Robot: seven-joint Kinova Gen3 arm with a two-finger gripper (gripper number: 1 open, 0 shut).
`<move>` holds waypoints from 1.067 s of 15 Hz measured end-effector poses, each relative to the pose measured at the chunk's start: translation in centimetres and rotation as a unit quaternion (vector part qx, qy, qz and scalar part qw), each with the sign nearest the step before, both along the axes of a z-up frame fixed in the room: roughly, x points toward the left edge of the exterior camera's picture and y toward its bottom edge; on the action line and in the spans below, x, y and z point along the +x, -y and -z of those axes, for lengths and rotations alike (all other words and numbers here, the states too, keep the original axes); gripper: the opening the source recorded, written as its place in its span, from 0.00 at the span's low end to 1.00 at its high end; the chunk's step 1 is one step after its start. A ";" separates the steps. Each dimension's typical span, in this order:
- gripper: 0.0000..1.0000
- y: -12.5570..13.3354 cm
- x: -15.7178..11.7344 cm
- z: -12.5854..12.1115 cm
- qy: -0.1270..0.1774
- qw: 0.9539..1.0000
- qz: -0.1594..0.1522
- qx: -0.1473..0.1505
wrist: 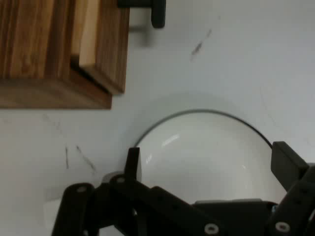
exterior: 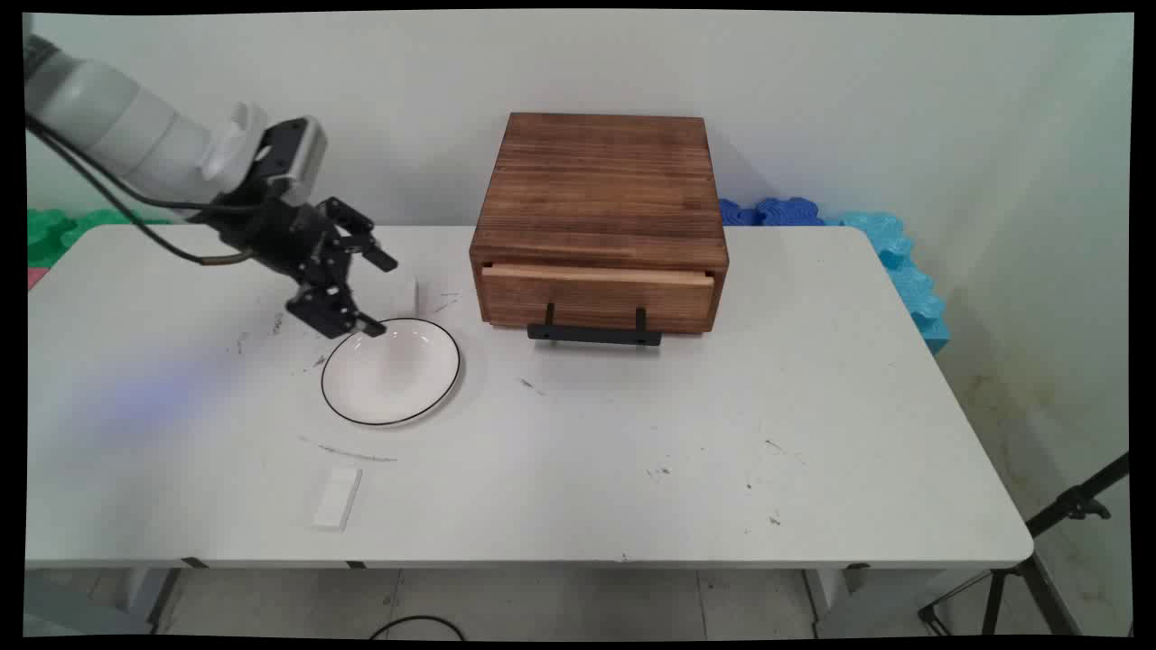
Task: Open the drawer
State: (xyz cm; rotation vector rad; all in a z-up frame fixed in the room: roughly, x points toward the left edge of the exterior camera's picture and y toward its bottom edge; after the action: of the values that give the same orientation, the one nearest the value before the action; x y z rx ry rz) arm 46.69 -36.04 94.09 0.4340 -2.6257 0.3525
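Note:
My black gripper [exterior: 377, 296] hangs open just over the far left rim of a white plate with a thin black edge [exterior: 390, 372]. One finger reaches above the rim and the other sits higher toward the wall. Nothing is between them. In the hand view the gripper [wrist: 209, 164] straddles the plate [wrist: 202, 142], with its two fingers [wrist: 133, 160] wide apart over it. A small white block [exterior: 412, 294] stands on the table right beside the gripper. The wooden box [wrist: 44, 54] lies close ahead at the upper left of the hand view.
A wooden drawer box [exterior: 601, 203] stands at the back middle, its drawer slightly out, with a black handle [exterior: 594, 334] in front. A flat white piece [exterior: 337, 498] lies near the front edge. Blue foam mats [exterior: 890, 248] and green ones [exterior: 54, 230] lie behind the table. A tripod [exterior: 1039, 564] stands at lower right.

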 end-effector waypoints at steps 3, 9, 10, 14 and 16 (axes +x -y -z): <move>1.00 1.1 -2.2 0.3 -0.001 1.000 0.002 -0.002; 1.00 2.8 -5.8 0.8 -0.003 1.000 0.005 -0.007; 1.00 3.2 -6.5 1.0 -0.003 1.000 0.006 -0.007; 1.00 4.3 -9.1 1.6 -0.006 1.000 0.008 -0.009; 1.00 4.8 -10.1 1.9 -0.007 1.000 0.009 -0.009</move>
State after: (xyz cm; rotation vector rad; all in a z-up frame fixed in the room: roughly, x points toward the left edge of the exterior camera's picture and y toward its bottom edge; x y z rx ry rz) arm 36.61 -40.86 92.14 0.4049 -2.6097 0.3670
